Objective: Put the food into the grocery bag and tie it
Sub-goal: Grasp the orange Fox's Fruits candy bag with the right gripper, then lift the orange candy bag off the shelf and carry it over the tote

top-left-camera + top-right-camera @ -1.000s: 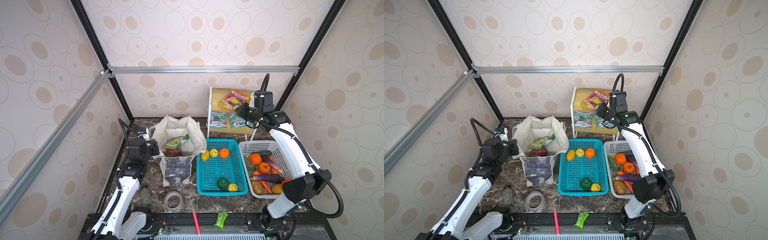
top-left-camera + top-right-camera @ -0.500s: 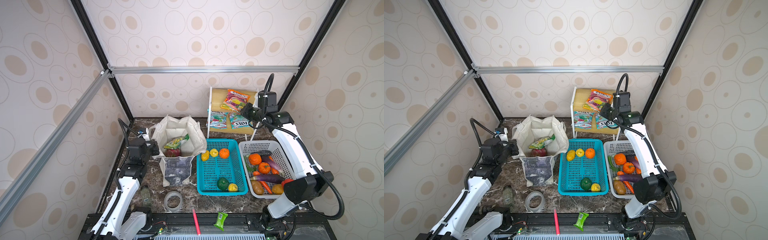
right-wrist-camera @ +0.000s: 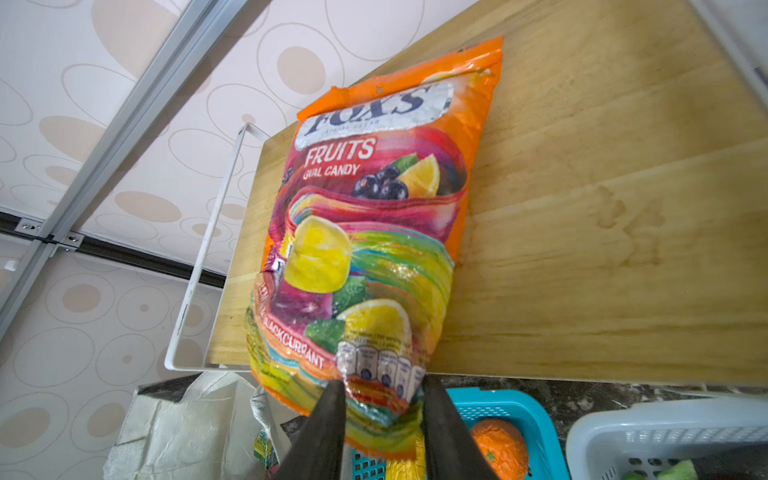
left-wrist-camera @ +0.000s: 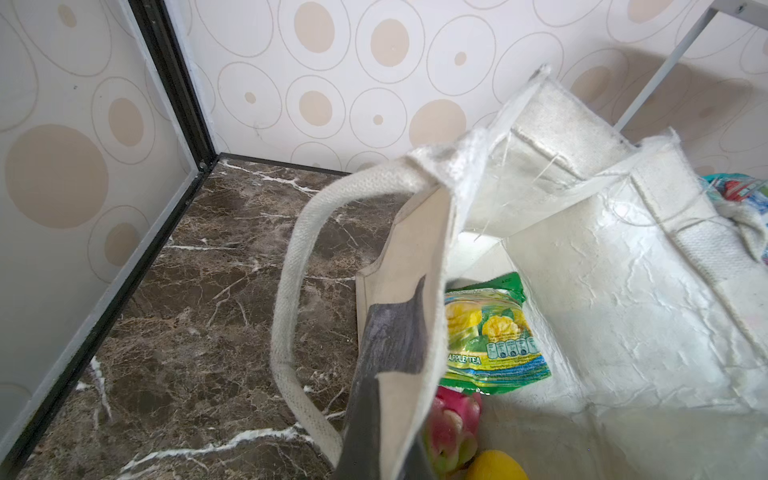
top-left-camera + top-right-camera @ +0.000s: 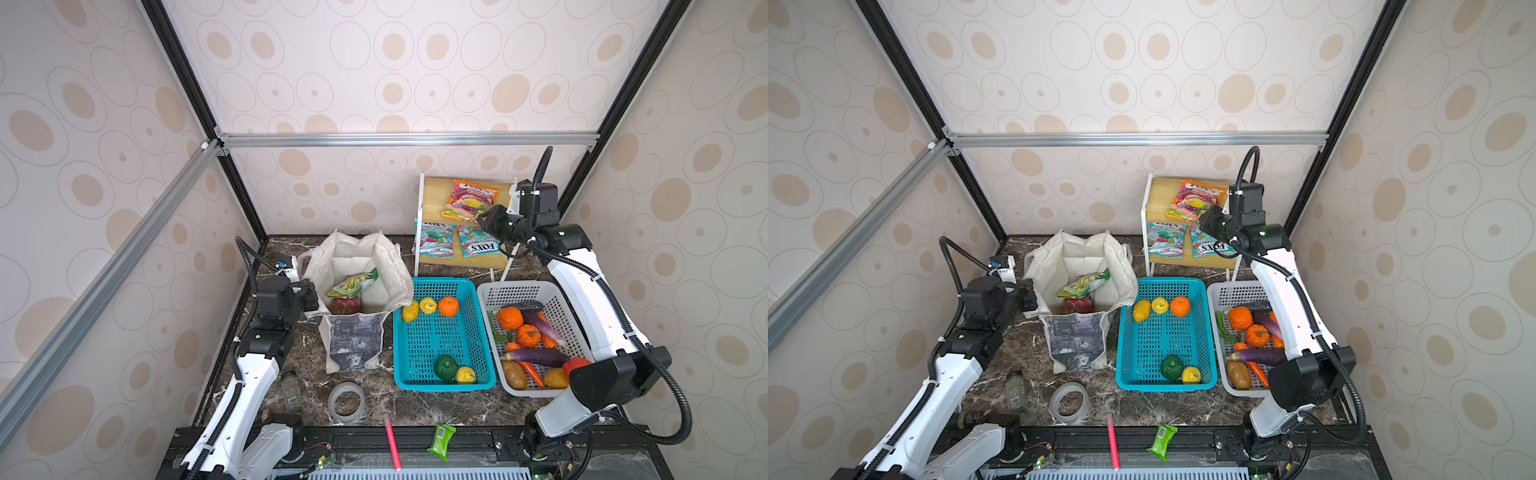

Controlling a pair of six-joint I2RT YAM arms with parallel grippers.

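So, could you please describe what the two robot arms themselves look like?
The left arm and right arm have white link shells with black joint housings and black wrist units. A ribbed black hose runs along each. In its wrist view, the right arm's jaws are dark, tapered blades.

The grocery bag [image 5: 353,259] gapes open beside teal basket [image 5: 442,385].

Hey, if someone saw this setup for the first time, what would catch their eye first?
Probably the orange candy packet on the wooden shelf at the back, with the right tool straddling its lower edge. Next, the bright toy vegetables piled in the white basket on the right, and the open grocery bag left of the teal basket.
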